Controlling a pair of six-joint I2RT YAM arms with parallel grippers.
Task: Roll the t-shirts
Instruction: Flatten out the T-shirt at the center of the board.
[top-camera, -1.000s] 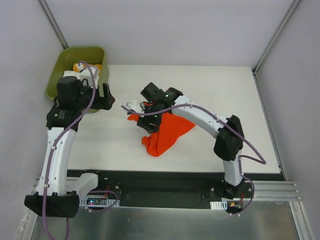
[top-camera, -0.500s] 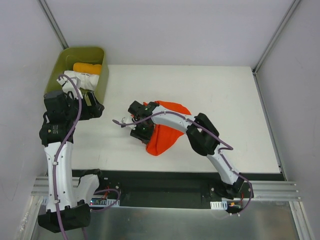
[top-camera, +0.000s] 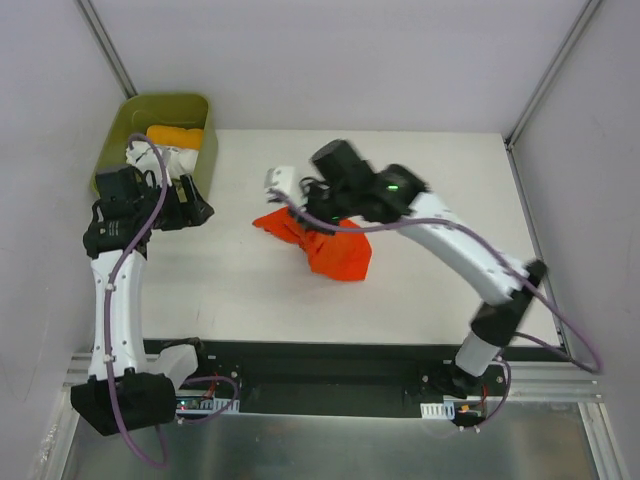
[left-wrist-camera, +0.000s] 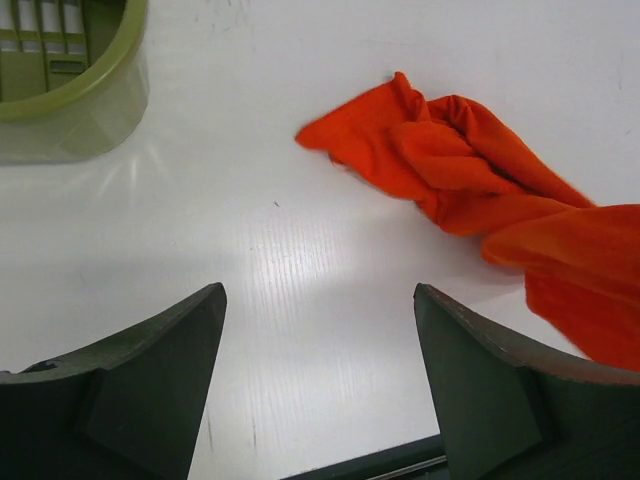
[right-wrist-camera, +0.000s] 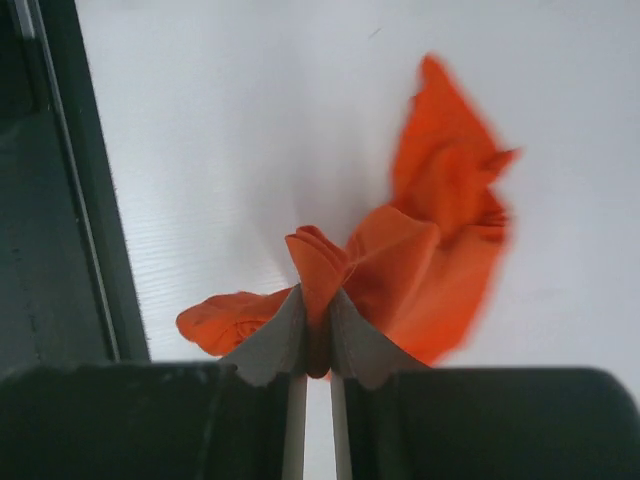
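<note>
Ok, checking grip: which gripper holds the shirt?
The right gripper, jaws pinched on a fold of the red-orange t-shirt; the left gripper hangs open and empty beside the green bin.

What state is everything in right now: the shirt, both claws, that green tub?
t-shirt: bunched up, not rolled, one fold pinched.
right gripper: shut on the t-shirt.
left gripper: open, holding nothing.
green bin: holds a white bundle and a yellow-orange roll.
</note>
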